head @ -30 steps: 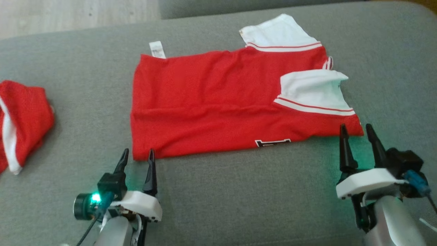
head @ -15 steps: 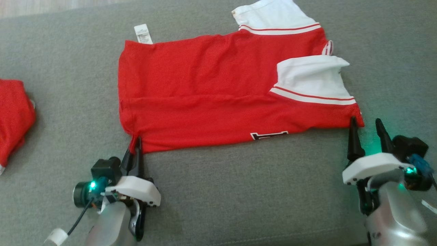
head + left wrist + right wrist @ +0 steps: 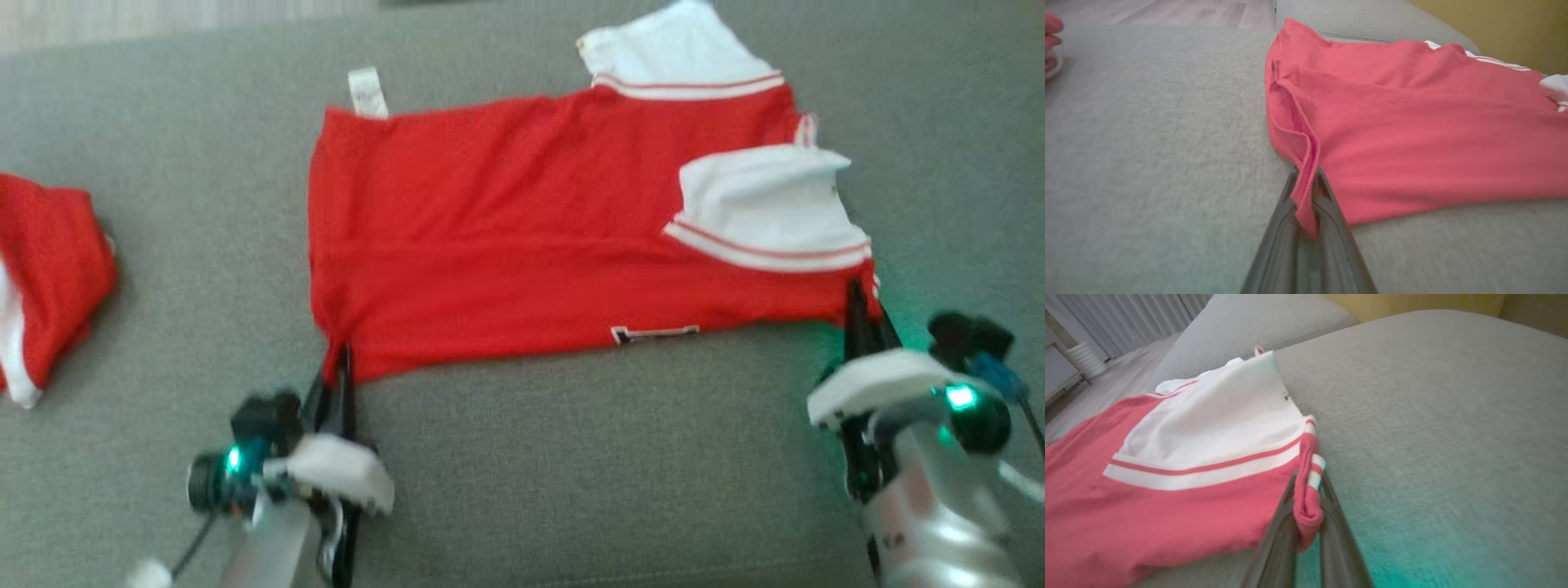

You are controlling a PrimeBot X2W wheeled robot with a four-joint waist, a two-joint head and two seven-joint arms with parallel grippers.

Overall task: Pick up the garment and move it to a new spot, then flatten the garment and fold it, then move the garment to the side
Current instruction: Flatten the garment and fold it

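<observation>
Evidently, left gripper [image 3: 336, 376] and right gripper [image 3: 859, 310] each clamp a near corner of the red jersey [image 3: 506, 237]. Judged purpose: pulling that edge nearer.

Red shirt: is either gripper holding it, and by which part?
Both. The left gripper is shut on the shirt's near hem corner; the right gripper is shut on its near corner beside the white sleeve.

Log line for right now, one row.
left gripper: shut on red-and-white jersey garment, near-left corner | right gripper: shut on near-right corner | garment lying on grey fabric cushion
</observation>
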